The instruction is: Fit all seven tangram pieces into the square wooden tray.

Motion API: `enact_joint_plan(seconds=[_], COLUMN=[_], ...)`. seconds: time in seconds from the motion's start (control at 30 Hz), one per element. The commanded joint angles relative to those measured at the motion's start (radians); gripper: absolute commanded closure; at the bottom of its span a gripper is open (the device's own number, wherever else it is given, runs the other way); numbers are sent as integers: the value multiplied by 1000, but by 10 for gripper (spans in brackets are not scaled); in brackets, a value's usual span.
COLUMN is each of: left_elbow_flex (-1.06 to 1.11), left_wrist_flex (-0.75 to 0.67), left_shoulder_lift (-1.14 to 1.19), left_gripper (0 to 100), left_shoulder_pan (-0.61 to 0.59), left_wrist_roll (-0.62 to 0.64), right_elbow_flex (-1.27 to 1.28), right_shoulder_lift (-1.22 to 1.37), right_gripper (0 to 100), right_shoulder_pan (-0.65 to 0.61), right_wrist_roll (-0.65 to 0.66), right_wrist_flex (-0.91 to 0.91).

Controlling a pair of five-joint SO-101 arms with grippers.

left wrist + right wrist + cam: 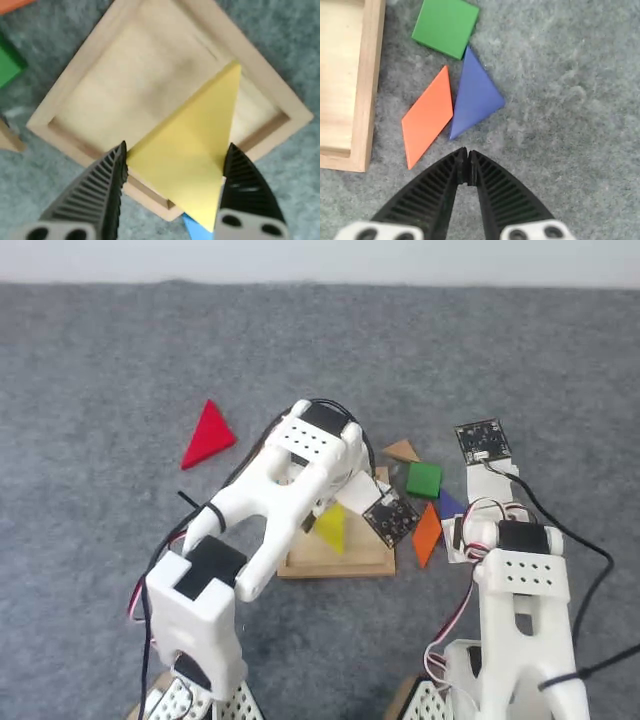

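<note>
Right now the left gripper [175, 155] hangs directly over the wooden tray [78, 70], its jaws pinching the yellow triangle [195, 170] by two opposite edges, one ribbed finger against each side. Between the jaws the piece sits skewed. Its far point reaches beyond the tips over the tray floor, while its near corner, back toward the wrist, overlaps the tray's rim. By my reading it is being carried above the wood, not lying flat in it. The grip makes sense: holding the triangle across its width leaves its edges free to line up with a tray wall. I'd say it needs a turn and a small shift inward before it can drop. A sliver of a light blue piece [197, 227] peeks out beneath that near corner, outside the tray. Over to the right gripper [467, 155], jaws pressed together on nothing, poised above the carpet [570, 100], probably parked clear while the other arm works. Just ahead of its tips lie the orange parallelogram [427, 117] and the dark blue triangle [475, 97] side by side, with the green square [446, 26] just beyond them and the tray's rim off to one side. From above, the brown triangle [401, 450] lies near the green square, and the red triangle [208, 433] sits well apart from both sets of jaws, waiting its turn.
</note>
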Motion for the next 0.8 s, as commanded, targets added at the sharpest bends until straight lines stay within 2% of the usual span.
enact_joint_plan(seconds=[0.0, 0.2, 0.47, 0.7, 0.77], left_elbow_flex=[-27, -35, -39, -42, -42], left_wrist_flex=[-31, -40, -141, -147, -147], left_shoulder_lift=[-48, -49, -44, -44, -44], left_gripper=[987, 987, 988, 988, 988], left_shoulder_pan=[-20, -49, -55, -83, -83], left_wrist_roll=[15, 97, 100, 89, 40], right_elbow_flex=[-9, -9, -9, -9, -9], right_shoulder_lift=[-13, -13, -13, -13, -13], right_gripper=[979, 979, 979, 979, 979], right_shoulder_pan=[7, 7, 7, 7, 7], right_wrist_roll=[-3, -3, -3, -3, -3], right_wrist_flex=[-16, -16, -16, -16, -16])
